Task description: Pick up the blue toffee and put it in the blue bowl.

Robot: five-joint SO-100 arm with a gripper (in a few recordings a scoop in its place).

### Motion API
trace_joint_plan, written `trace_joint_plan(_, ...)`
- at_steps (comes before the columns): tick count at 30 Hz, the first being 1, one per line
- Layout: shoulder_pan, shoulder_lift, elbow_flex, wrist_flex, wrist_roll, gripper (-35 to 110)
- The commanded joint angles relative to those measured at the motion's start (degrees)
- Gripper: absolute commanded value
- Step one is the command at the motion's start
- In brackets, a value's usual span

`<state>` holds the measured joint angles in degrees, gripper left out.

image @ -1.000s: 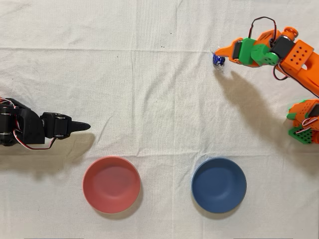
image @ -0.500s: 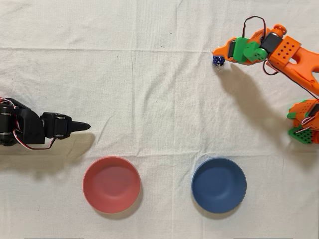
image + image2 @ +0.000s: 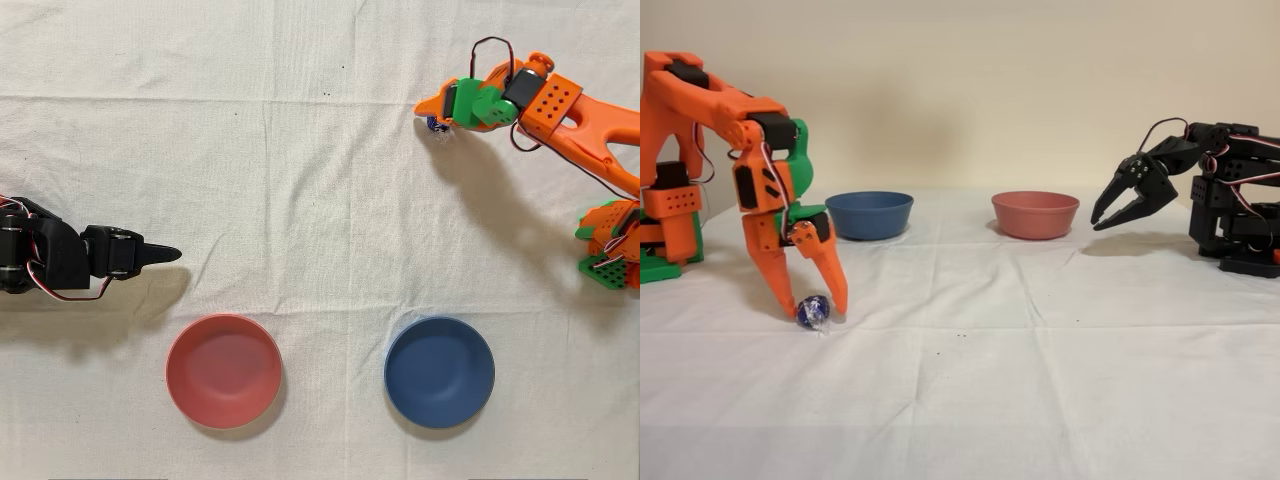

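Since a second ago the orange arm has lowered toward the table, and in the overhead view its claw (image 3: 436, 112) now covers most of the blue toffee (image 3: 434, 123), which was in plain sight before. In the fixed view the claw (image 3: 814, 309) points down at the left of the scene, its two fingers spread and standing on either side of the blue toffee (image 3: 812, 311), which lies on the white cloth of the table (image 3: 1040, 360); whether the fingertips touch the foil cannot be told. The blue bowl (image 3: 439, 372) sits at the near right in the overhead view, well apart from the toffee, with the red-pink bowl (image 3: 223, 370) to its left. The black arm (image 3: 60, 262) stands idle at the left edge.
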<state>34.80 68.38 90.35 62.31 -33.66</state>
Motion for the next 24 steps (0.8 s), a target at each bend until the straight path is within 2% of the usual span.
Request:
trace_joint_plan(1,0.0,2.3,-1.0,0.2,-0.9,33)
trace_joint_plan(10,-0.8,3.3,1.3,-0.1,-1.8,21)
trace_joint_plan(24,1.9,2.0,0.4,-1.1,-4.4,14)
